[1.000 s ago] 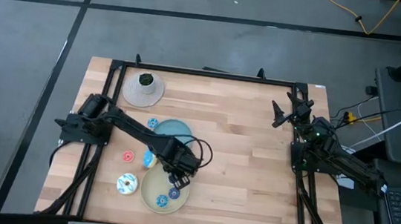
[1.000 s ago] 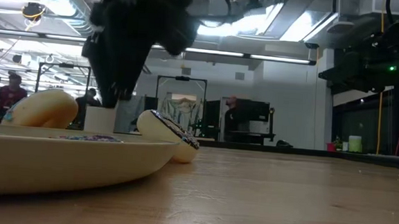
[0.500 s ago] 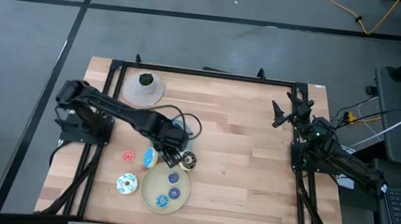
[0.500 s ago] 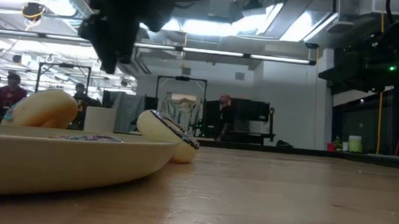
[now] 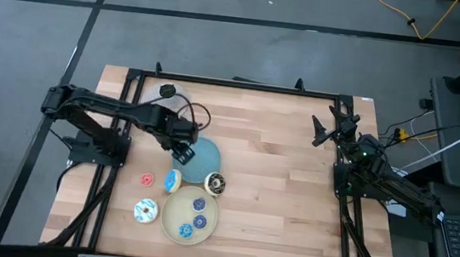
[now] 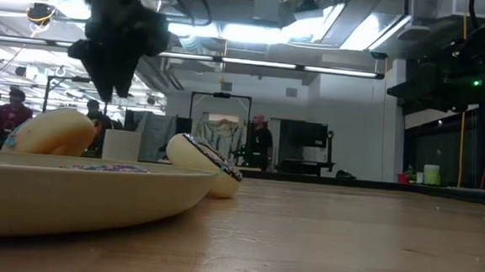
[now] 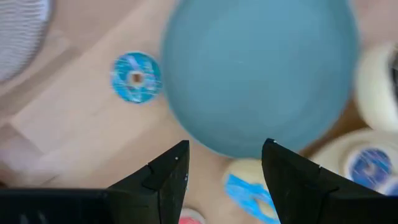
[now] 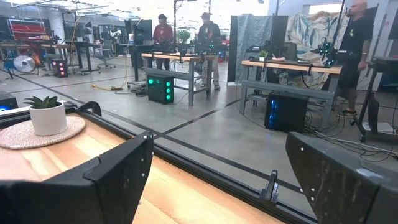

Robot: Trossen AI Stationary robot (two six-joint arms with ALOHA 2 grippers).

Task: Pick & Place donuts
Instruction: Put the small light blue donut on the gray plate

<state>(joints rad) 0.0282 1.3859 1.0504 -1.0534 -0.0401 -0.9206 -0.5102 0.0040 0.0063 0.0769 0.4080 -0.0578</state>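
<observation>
Left pincer [image 5: 181, 151] above the near-left edge of the round blue plate [image 5: 199, 161], dark fingers [image 7: 163, 180] spread wide apart, nothing between them and nothing touched; the same pincer [image 6: 109, 81] hanging clear of the worktop in the low view. Seen past those fingers: the blue plate [image 7: 261, 68] bare, a small blue ring donut [image 7: 136, 77] flat on the light wooden worktop [image 5: 275, 185] beside it, and a beige donut with blue stripes [image 7: 250, 186] just below the plate's rim. Donuts otherwise spread around the front left: a small red ring [image 5: 147, 179] alone on the wood, the blue-striped one [image 5: 172, 180] just beside the blue plate, a white sprinkled ring [image 5: 146, 211] left of the round beige plate [image 5: 175, 226], three blue donuts [image 5: 200, 203] lying in that beige plate, and a dark-topped donut [image 5: 216, 183] resting where the two plates meet. Right pincer [image 5: 325, 132] at the far right edge of the worktop, fingers [image 8: 118, 177] wide apart and empty, pointing out over the frame toward the room. Small potted plant on a round woven mat [image 8: 46, 121] at the back left corner. No legible brand, label or writing anywhere.
</observation>
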